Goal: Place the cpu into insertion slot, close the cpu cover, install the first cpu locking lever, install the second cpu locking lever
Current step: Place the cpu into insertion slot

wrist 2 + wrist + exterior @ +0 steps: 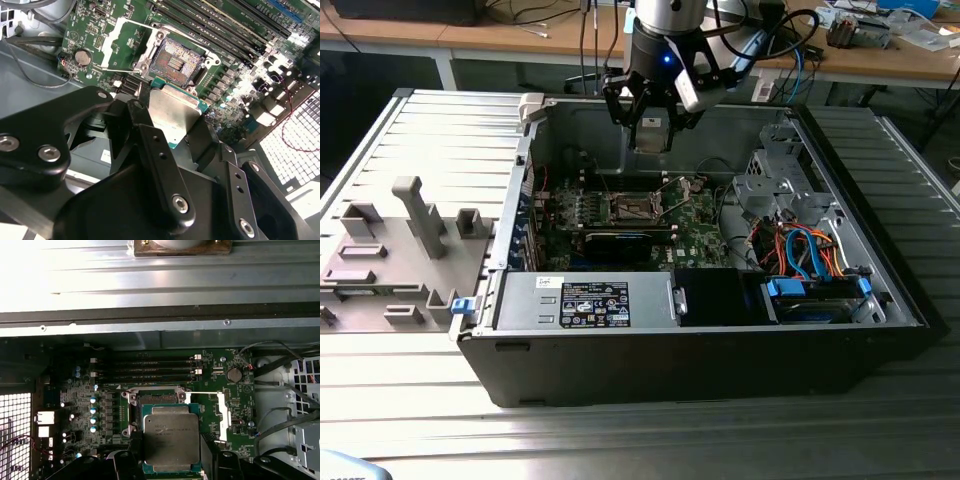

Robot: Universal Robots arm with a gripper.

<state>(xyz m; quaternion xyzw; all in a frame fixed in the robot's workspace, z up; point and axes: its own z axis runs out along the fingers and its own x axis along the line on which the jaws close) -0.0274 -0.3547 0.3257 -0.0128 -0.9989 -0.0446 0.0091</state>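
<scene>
Arm's hand [650,128] hangs over the open computer case [700,360], clamped on the cpu [172,115]. Black fingers [155,160] press it from two opposite edges.

Cpu: flat square chip with a dull silvery-grey metal lid and a thin green border round it; there is faint print on the lid. It is held level and clear of the board, above the insertion slot [175,62] and offset to one side, so in the first wrist view it overlaps part of the slot [152,401].

Insertion slot: dark centre, silvery rim, nothing in it. The cpu cover [119,40] is swung open beside the slot, lying back over the green motherboard [695,225].

On the board: long black memory slots [150,370] run beside the socket, and a coin cell [81,57] sits near the cover.

The case lies on its side on a ribbed metal worktop [440,130]. Orange and blue cables [800,250] sit at the exterior view's right end of the case. A grey fixture tray [390,250] lies on the worktop to the exterior view's left. Wooden desks [570,40] stand behind.
</scene>
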